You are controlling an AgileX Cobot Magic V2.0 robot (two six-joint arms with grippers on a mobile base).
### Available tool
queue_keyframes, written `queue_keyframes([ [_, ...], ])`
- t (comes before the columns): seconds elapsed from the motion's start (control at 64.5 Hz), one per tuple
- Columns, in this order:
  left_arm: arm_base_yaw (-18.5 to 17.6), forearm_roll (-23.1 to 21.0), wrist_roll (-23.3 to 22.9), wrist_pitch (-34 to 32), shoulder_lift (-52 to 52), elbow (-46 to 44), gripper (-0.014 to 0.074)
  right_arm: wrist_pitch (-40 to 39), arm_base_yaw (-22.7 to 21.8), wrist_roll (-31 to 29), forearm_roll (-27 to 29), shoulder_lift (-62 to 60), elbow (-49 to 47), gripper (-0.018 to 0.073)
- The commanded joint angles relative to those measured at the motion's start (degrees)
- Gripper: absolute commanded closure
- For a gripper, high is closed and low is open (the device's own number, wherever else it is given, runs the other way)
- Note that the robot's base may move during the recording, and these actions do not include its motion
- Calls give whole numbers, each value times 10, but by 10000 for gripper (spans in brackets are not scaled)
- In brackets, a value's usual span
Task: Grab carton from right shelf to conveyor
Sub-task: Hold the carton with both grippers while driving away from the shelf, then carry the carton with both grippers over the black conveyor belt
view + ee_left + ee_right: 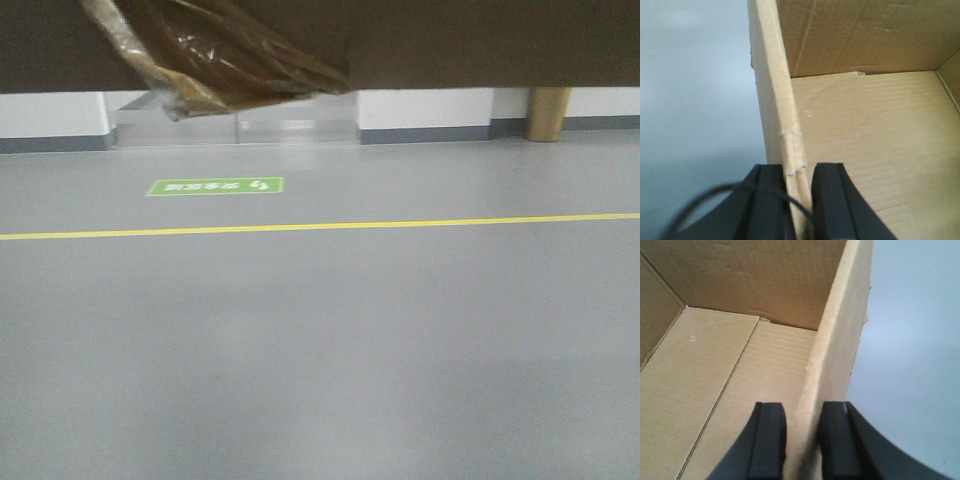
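Grey floor (320,350) spreads ahead. Carton (870,130) is held from 2 sides: left gripper (797,172) pinches its left wall, right gripper (801,410) its right.

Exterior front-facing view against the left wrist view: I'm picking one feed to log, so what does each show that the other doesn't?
Only the front view: the crinkled yellowish-brown tape dangling under the plain brown corrugated cardboard carton, the thin yellow floor line and a green rectangular floor sign. Only the left wrist view: the left gripper, black fingers straddling the carton's creased wall, and the carton's bare inside. Both: the carton and the smooth grey floor.
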Motion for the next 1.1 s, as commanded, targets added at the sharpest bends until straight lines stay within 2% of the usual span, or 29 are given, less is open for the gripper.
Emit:
queue_keyframes([
  [0.0, 2, 45, 9, -1, -7, -6, 610, -17, -1, -17, -15, -9, -4, 623],
  [0.496, 2, 45, 9, -1, -7, -6, 610, -17, -1, -17, -15, -9, -4, 623],
  [0.853, 2, 95, 9, -1, -7, -6, 610, -17, -1, -17, -15, -9, -4, 623],
  [1.085, 2, 101, 9, -1, -7, -6, 610, -17, -1, -17, -15, -9, -4, 623],
])
